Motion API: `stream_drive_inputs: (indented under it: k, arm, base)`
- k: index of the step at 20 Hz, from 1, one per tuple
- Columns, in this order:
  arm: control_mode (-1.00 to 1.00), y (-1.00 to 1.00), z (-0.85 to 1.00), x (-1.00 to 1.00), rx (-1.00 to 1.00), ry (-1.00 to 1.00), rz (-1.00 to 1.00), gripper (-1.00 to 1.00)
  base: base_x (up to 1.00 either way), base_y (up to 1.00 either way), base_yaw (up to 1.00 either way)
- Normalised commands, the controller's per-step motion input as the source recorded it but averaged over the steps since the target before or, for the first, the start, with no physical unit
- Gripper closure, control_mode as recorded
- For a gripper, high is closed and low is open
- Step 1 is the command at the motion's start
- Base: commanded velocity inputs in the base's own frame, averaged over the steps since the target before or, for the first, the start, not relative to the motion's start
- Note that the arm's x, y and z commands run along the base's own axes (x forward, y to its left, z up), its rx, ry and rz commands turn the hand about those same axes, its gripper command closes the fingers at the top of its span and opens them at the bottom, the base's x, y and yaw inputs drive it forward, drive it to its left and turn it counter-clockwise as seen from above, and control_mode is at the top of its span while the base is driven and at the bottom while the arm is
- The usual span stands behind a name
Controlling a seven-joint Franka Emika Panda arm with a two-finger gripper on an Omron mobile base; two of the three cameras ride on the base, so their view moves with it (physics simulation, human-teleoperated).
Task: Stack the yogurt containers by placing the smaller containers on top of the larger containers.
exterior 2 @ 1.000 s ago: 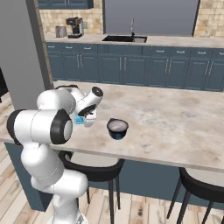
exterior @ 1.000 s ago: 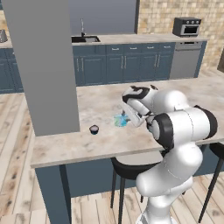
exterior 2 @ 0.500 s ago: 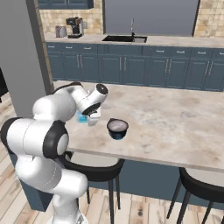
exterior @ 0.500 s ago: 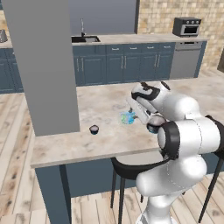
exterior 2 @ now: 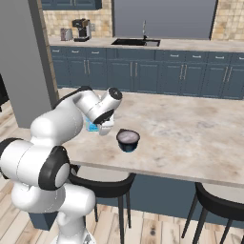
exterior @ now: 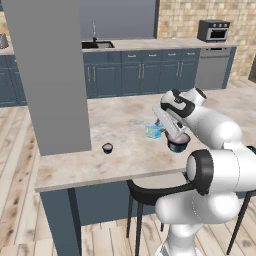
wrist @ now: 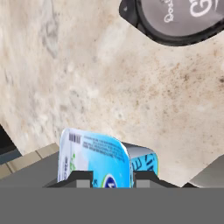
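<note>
We saw our gripper (wrist: 107,177) clamped on the light-blue yogurt box (wrist: 98,157), near the wide dark yogurt cup (exterior 2: 127,139); the tiny cup (exterior: 107,147) sat well apart.

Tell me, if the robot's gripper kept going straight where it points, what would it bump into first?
Probably the countertop. The gripper already has the light-blue container between its fingers, and beyond that lies bare counter; the big dark cup sits off to one side.
</note>
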Motion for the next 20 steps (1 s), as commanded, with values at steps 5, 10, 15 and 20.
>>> stream_drive_inputs:
  k: [5,10,15,20]
  arm:
    - [-1.00,-0.29,0.26,-0.21,0.00,-0.02,0.00,1.00]
    - [-1.00,-0.32,0.17,-0.20,0.00,-0.04,0.00,1.00]
    - [-1.00,-0.35,0.11,-0.18,0.00,-0.07,0.00,1.00]
    - [-1.00,-0.35,0.09,-0.15,0.00,-0.09,0.00,1.00]
  base:
    - [0.00,0.00,0.00]
    - [0.00,0.00,0.00]
    - [0.00,0.00,0.00]
    - [0.00,0.00,0.00]
